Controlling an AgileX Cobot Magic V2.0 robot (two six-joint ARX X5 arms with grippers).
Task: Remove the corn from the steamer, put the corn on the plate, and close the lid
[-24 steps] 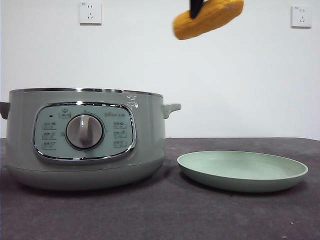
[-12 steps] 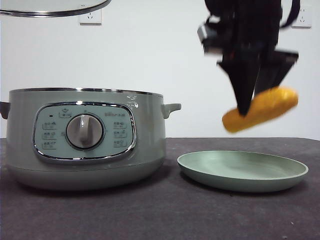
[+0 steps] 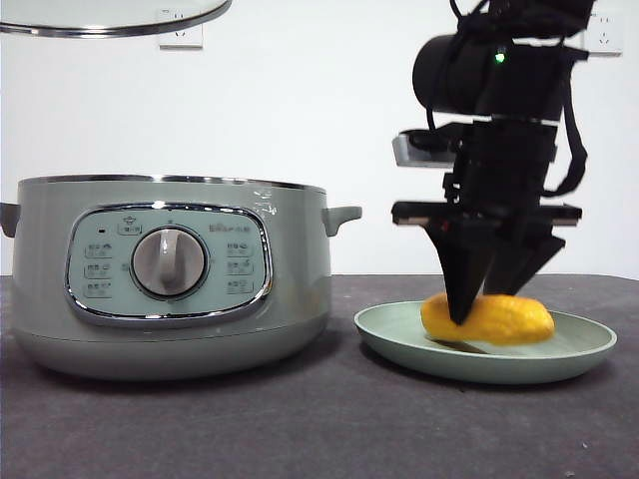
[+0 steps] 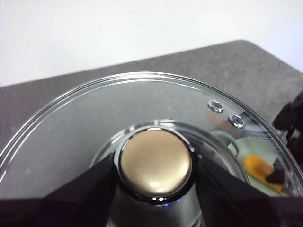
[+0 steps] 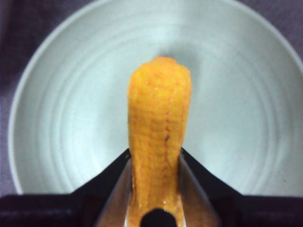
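held high by the left gripper, jaws pinched on the knob of the lid; seen in the front view only as a chrome rim and glass edge at the top corner. parked up there, by judgement, to keep the pot mouth clear and the lid ready for the closing step, with no need to set it down and regrasp.

directly beneath that gripper, through the glass in the left wrist view, a glimpse of the steamer's rim. steamer open on the dark worktop, dial facing the camera, nothing visible above its rim; interior hidden from this low angle.

further along, beside the steamer but not touching it, the plate flat on the worktop, placed close enough for a short carry from the pot.

above the plate, the right gripper, come down from overhead, jaws narrowed around the middle part of the corn. corn lying lengthwise, stretching away from the gripper over the middle of the plate in the right wrist view; low in the dish, seemingly resting on or just touching it, though contact not certain. gripped nearer the middle than the end, likely so the cob lands flat and the jaws can open without scraping the dish.

judged stage: corn out, placement nearly done; release not yet made, lid not yet on.
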